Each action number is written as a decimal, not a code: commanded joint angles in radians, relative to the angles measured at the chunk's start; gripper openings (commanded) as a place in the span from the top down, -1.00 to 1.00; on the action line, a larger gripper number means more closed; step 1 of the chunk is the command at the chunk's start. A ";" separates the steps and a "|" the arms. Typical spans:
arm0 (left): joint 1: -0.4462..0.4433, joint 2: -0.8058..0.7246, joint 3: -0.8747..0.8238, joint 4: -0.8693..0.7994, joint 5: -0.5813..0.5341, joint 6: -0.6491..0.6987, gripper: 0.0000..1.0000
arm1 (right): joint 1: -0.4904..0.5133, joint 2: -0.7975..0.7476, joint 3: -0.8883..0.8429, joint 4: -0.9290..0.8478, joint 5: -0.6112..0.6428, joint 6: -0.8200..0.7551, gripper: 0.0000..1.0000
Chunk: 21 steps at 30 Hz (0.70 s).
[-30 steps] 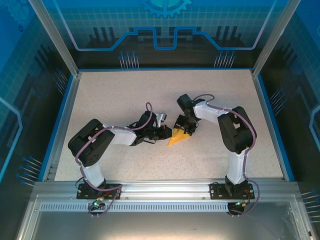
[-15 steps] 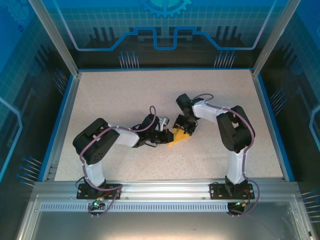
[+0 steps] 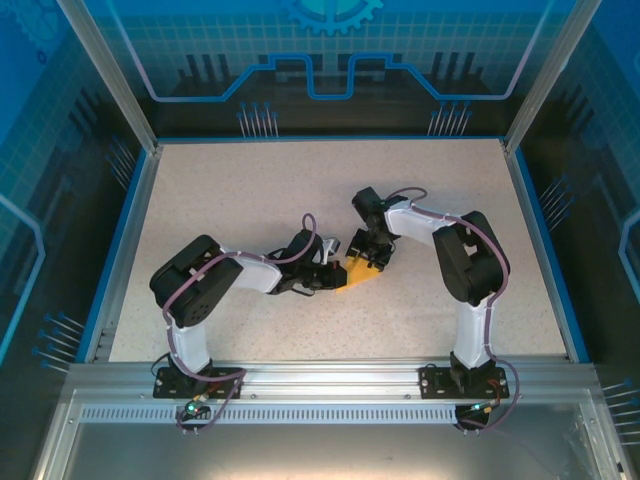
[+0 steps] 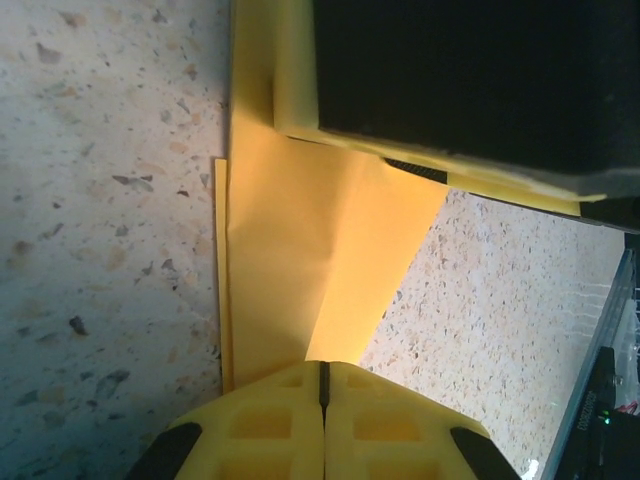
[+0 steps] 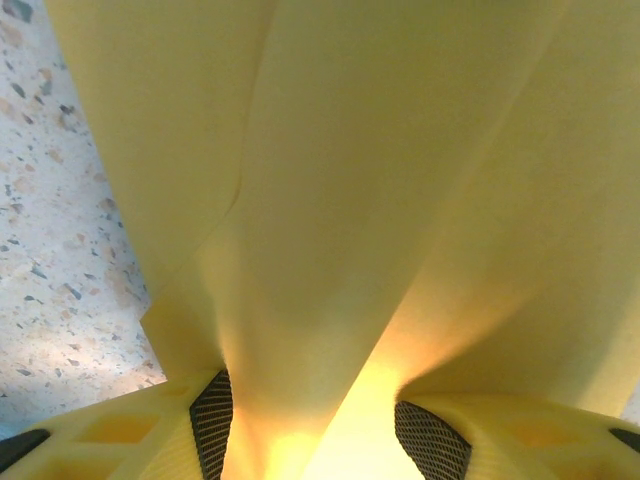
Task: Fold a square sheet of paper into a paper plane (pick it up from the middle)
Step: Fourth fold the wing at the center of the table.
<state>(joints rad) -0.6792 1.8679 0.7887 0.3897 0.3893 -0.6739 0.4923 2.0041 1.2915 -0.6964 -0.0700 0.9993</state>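
Sheet of paper: one piece, orange-yellow, already creased into a pointed wedge. It sits mid-tabletop, between the two tools.

Left tool: fingers pressed fully together, seam to seam. In the wrist view the tips meet the paper's near edge. Cannot tell whether a layer is nipped between them or they merely bear down on it.

Right tool: at the wedge's far end. In its wrist view the pads stand apart, and a raised ridge of paper runs up through the gap. No clamp visible.

Handling, as judged:
- Very light and limp in a single layer, stiffer along the creases and where layers stack.
- Smooth surface, so it is likely to slide on the speckled tabletop if pushed rather than pinned.
- Tears or crumples under a hard pinch, and a fold springs back unless pressed flat.
- Best hold is along the centre crease, mid-length, where the layers are thickest, while the other tool pins the flat part.

Count: paper 1, tools 2.
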 commanded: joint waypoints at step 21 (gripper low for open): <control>-0.017 -0.081 0.004 -0.132 -0.003 0.012 0.72 | 0.011 0.253 -0.121 0.007 0.133 0.004 -0.14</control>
<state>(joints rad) -0.6895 1.8118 0.8143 0.2924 0.3721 -0.6556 0.4923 2.0060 1.2919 -0.6964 -0.0681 1.0042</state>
